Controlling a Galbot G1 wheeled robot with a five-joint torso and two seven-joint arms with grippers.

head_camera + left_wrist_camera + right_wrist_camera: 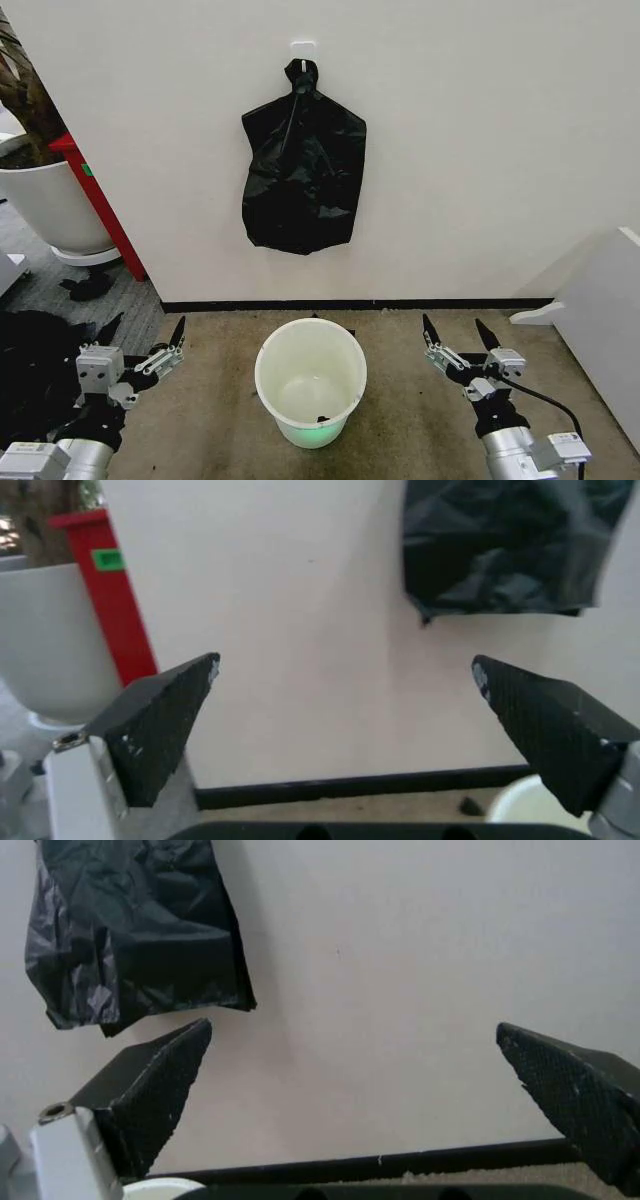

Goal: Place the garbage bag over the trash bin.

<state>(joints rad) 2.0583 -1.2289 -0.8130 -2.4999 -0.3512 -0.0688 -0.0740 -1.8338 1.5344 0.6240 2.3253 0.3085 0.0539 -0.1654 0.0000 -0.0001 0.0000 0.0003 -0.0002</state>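
Garbage bag (pixel 303 170) of thin, glossy black plastic hangs from a wall hook above the bare round white plastic trash bin (pixel 310 380), while left gripper (pixel 145 345) and right gripper (pixel 458 340) flank the bin, spread and empty, so nothing is done.

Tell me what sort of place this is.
Probably an office or lobby corner: a plain white wall with a dark baseboard, carpeted floor, and a large white plant pot by a red post.
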